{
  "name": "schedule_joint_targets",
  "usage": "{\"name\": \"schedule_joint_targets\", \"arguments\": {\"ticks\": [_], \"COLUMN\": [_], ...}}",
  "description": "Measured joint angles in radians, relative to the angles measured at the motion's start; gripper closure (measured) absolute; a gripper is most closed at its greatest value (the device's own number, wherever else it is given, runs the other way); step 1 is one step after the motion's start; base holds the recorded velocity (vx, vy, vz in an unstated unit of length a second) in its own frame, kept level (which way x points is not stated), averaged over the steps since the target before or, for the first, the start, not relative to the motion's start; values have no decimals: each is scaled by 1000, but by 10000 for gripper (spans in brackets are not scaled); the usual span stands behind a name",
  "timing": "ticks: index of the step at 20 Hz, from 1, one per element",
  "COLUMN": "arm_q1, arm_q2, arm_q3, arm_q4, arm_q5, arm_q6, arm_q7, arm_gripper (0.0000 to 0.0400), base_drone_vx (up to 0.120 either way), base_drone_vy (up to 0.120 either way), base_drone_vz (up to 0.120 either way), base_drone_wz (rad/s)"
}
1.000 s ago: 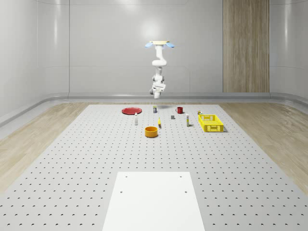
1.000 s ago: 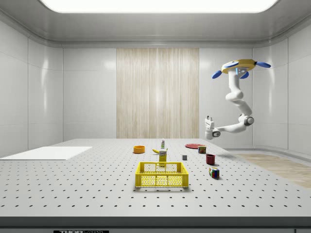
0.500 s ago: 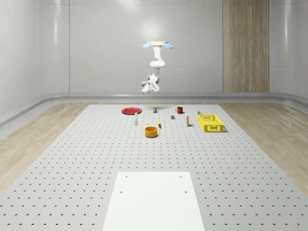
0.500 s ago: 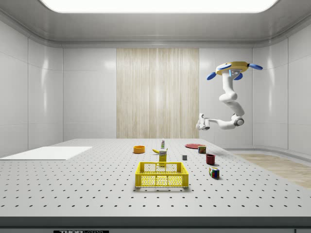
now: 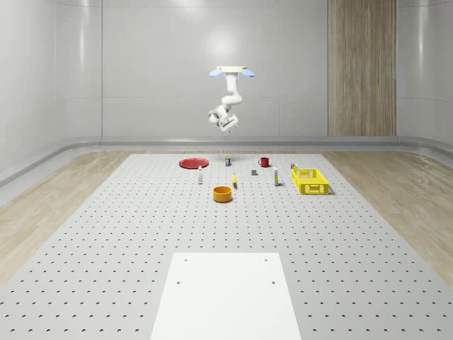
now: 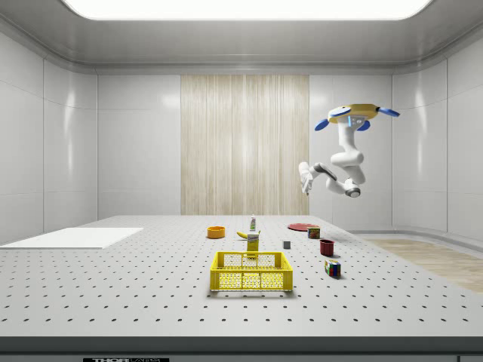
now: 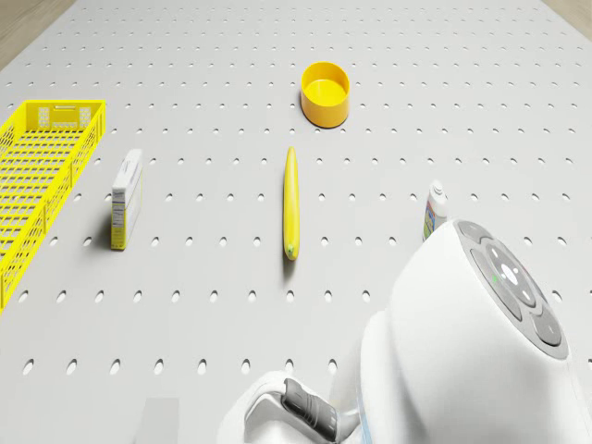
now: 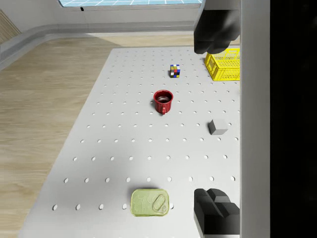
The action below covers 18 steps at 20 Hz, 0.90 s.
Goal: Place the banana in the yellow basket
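The banana (image 7: pixel 290 202) lies flat on the perforated counter (image 7: pixel 370 111), between a small carton (image 7: pixel 126 198) and a white bottle (image 7: pixel 434 211), with the yellow basket (image 7: pixel 37 176) beyond the carton. The drone (image 6: pixel 353 115) hovers high above the counter's far end. Its tool (image 8: pixel 213 121) hangs empty in the air with fingers spread.

White arm (image 6: pixel 343 154), yellow blue-rotored drone (image 6: pixel 352 115)
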Motion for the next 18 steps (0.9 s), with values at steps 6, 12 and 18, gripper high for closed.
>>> {"name": "schedule_joint_targets", "arguments": {"ticks": [6, 12, 18], "arm_q1": [-222, -321, -364], "arm_q2": [-67, -115, -154], "arm_q3": [115, 163, 188], "arm_q4": [-64, -75, -76], "arm_q5": [-170, -206, -204], "arm_q6": [-101, -129, -121], "arm_q7": [149, 214, 246], "arm_gripper": [0, 0, 0], "base_drone_vx": [120, 120, 120], "base_drone_vy": [0, 0, 0], "base_drone_vz": [-120, -100, -73], "base_drone_wz": [0, 0, 0]}}
